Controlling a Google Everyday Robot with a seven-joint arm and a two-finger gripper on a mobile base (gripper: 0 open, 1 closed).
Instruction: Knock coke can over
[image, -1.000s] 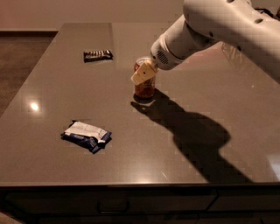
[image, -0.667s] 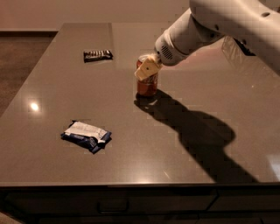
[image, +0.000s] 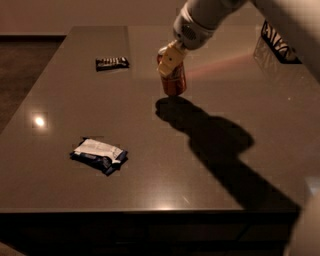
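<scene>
Table (image: 75, 90): dark, glossy, fills most of the view, front edge along the bottom. A small bright spot of glare sits on its left side.

Robot arm (image: 210, 15): pale, thick, enters from the upper right and slopes down to the left over the far half of the table. Its wrist ends just above the task's object.

Shadow (image: 220, 145): broad and dark, cast by the arm. It starts just in front of the can and runs toward the near right corner.

Snack packet (image: 98, 155): white and dark blue, crumpled, lying flat on the near left part of the table, well apart from everything else.

Coke can (image: 174, 82): red-orange, right of the table's middle in the far half, directly under the wrist. It looks slightly tilted, top leaning left. Whether its base rests fully on the surface cannot be told.

Dark snack packet (image: 112, 63): flat, small, on the far left side, level with the can's top and clear of it.

Gripper (image: 170, 57): tan-tipped, at the can's upper end, across its front, right of the visible part of the rim. The claw is clamped on the can.
</scene>
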